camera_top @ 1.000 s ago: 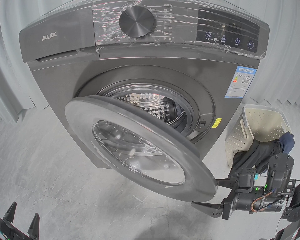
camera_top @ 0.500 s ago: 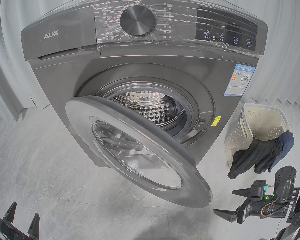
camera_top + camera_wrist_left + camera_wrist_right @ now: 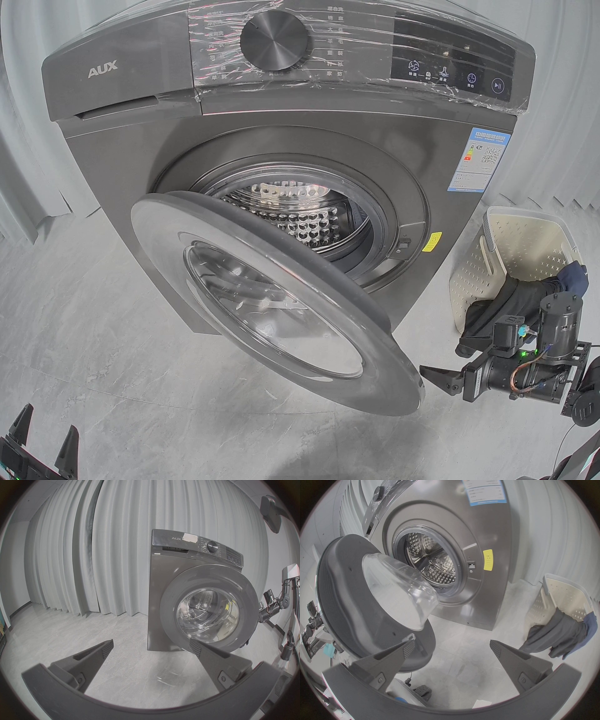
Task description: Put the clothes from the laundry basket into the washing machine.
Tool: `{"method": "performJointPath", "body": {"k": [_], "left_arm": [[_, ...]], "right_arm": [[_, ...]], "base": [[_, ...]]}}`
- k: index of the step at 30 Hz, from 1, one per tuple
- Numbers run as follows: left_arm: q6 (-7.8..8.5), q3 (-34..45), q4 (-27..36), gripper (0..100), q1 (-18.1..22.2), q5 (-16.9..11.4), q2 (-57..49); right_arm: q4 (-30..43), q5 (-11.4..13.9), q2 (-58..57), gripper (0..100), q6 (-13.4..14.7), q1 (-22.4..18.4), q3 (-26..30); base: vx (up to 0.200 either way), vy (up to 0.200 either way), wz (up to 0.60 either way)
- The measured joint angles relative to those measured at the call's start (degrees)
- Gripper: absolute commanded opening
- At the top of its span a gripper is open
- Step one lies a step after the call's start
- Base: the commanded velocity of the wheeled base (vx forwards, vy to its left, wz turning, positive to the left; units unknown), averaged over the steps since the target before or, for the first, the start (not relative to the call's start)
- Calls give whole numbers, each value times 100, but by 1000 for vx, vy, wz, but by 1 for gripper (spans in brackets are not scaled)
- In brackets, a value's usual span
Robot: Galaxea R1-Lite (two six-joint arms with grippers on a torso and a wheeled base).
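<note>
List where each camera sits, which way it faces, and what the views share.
Head view: high up, looking down at the washing machine; left hand and right hand show, both open.
Left wrist view: low, facing the machine's open door from farther back; own hand in front.
Right wrist view: low, close, facing the drum and basket; own hand in front.
Shared: door in all three; basket and clothes in head and right wrist views.

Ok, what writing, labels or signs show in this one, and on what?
Brand mark, pale capitals: top left panel of the washing machine.
Characters round the dial: too small to read.
Icons on the dark control panel, one a play-pause sign: captions too small to read.
Blue-headed energy label on the front: print and square code too small to read.
Yellow sticker beside the door opening: blurred.
</note>
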State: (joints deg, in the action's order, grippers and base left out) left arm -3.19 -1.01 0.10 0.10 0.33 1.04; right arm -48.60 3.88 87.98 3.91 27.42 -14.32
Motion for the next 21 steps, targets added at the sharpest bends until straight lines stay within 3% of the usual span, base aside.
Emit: {"method": "performJointPath", "body": {"k": [8,12,21], "left_arm": [[0,0,0,100,-5,-1,0],[0,0,0,100,0,-1,0],[2,0,-2,100,-5,0,0]], "right_arm": [[-4,-5,196,100,66,625,-4],[-57,0,177,100,246,974,57],[-96,-150,295,100,319,813,-185]], "base": [[0,0,0],[0,0,0],[-178,0,0]]}}
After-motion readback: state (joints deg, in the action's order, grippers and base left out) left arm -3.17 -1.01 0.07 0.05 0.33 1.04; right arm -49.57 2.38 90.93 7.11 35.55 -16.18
